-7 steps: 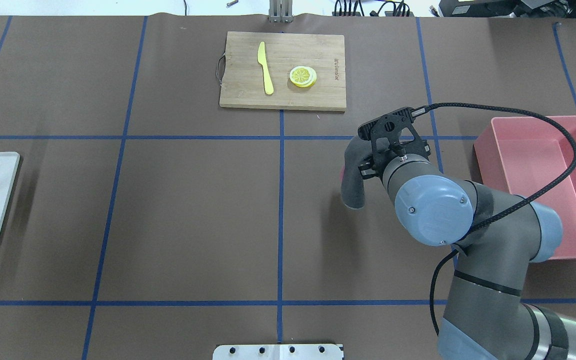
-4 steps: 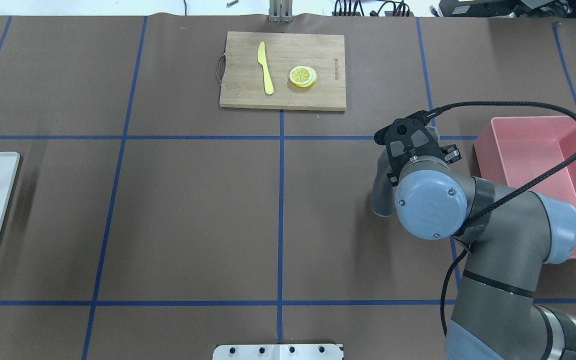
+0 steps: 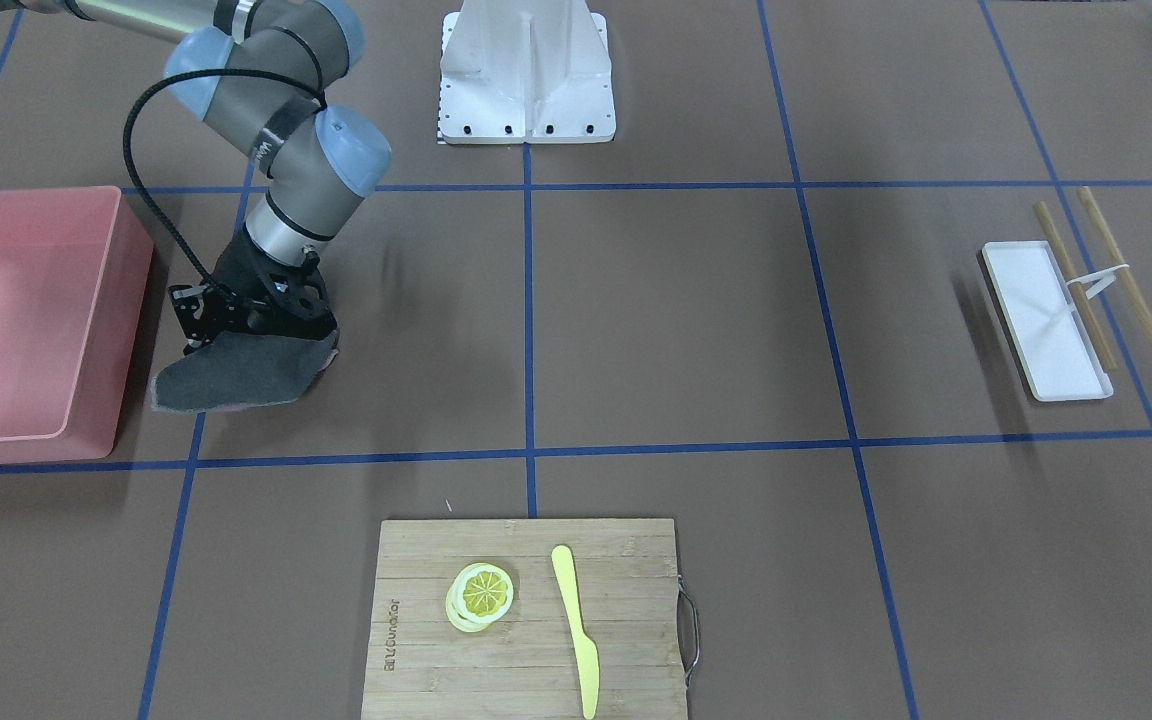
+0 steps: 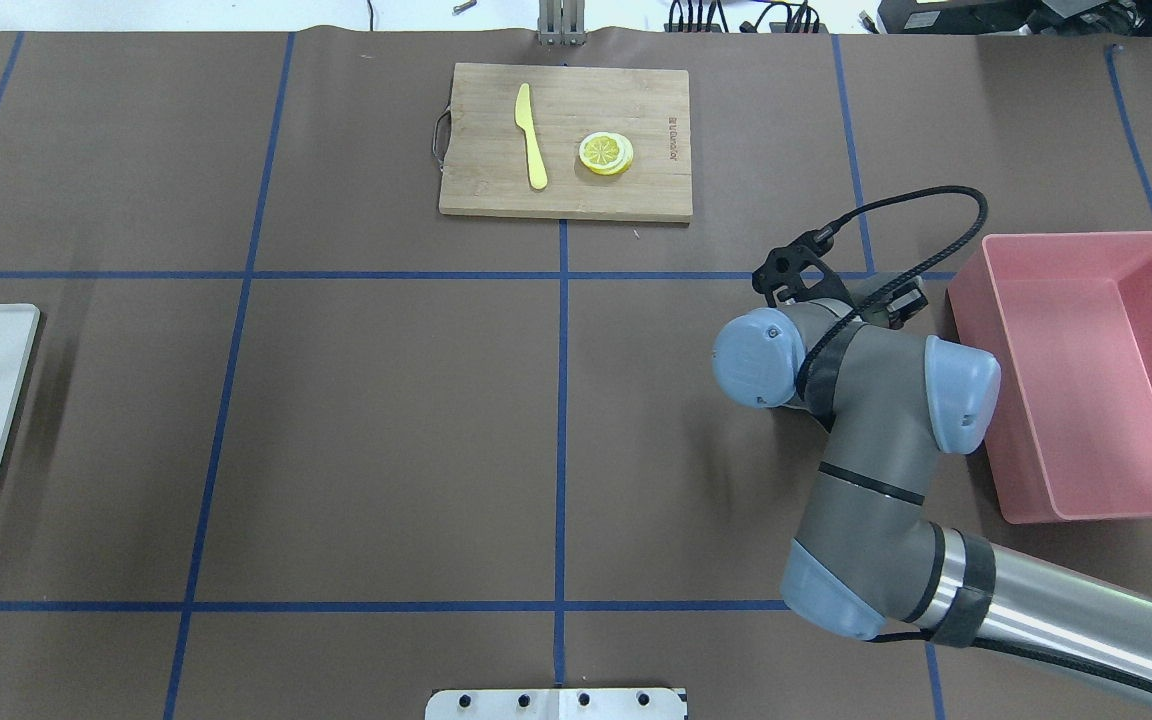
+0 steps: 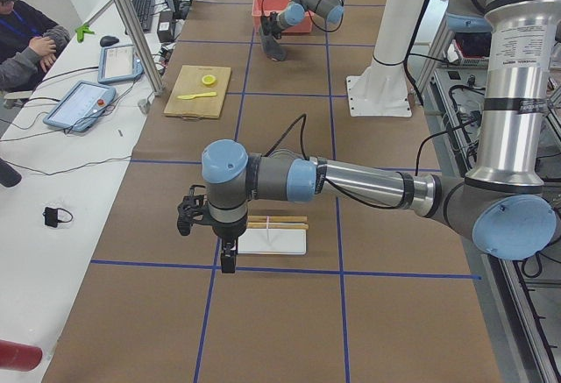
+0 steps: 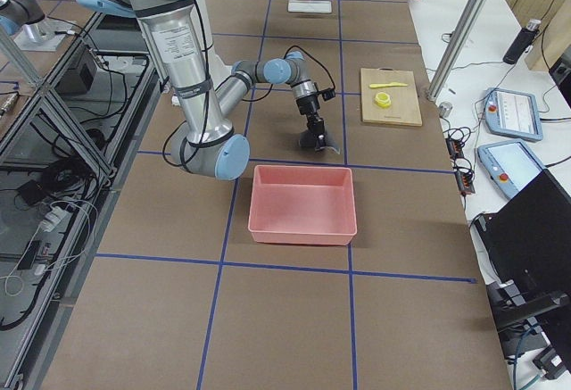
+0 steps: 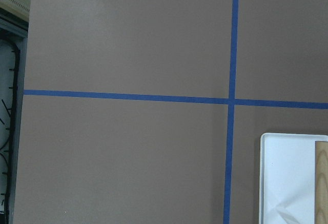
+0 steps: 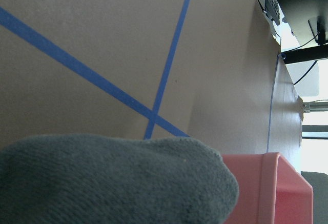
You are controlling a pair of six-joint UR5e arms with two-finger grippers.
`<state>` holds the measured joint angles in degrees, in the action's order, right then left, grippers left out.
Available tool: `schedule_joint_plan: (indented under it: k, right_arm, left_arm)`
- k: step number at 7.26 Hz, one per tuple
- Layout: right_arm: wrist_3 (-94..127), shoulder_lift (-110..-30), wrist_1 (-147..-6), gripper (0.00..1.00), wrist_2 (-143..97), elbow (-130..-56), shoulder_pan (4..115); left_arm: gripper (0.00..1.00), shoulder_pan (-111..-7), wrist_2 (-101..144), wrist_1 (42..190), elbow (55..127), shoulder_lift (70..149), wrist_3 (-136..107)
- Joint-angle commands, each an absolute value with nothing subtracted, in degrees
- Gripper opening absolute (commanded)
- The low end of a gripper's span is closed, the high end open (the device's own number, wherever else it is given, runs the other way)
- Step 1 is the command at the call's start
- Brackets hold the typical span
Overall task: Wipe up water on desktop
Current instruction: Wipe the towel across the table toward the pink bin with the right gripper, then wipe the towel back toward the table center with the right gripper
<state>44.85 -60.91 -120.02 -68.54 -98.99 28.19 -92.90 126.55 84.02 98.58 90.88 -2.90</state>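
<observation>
The desktop (image 3: 656, 330) is showing no puddle I can make out, so I am judging the wet patch to be under the grey cloth (image 3: 236, 378), which is held up off the table with its long axis running 8 to 2 o'clock in the front-facing view. My right gripper (image 3: 258, 318) is pinching its upper edge, with the cloth trailing toward 7 o'clock and the pink bin (image 3: 136, 320) just beside at 9. My left gripper (image 5: 227, 258) is hovering well apart by the white tray (image 5: 273, 241); whether it is spread, I cannot tell.
</observation>
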Motion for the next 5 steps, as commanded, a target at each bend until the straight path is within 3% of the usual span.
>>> schedule_joint_plan:
  k: [1,3,5]
  right_arm:
    - [45.6,-56.4,-116.7,0.00,-69.8,-96.3,27.4]
    - [51.9,-55.5,-106.2,0.00,-71.7,-96.3,24.6]
    - [63.4,-49.3,-104.0,0.00,-73.6,-95.5,20.8]
  left_arm:
    - [0.99,-92.9,126.6,84.0,98.7,90.9,-2.9]
    - [0.99,-92.9,126.6,84.0,98.7,90.8,-2.9]
    - [0.99,-93.0,126.6,84.0,98.8,90.8,-2.9]
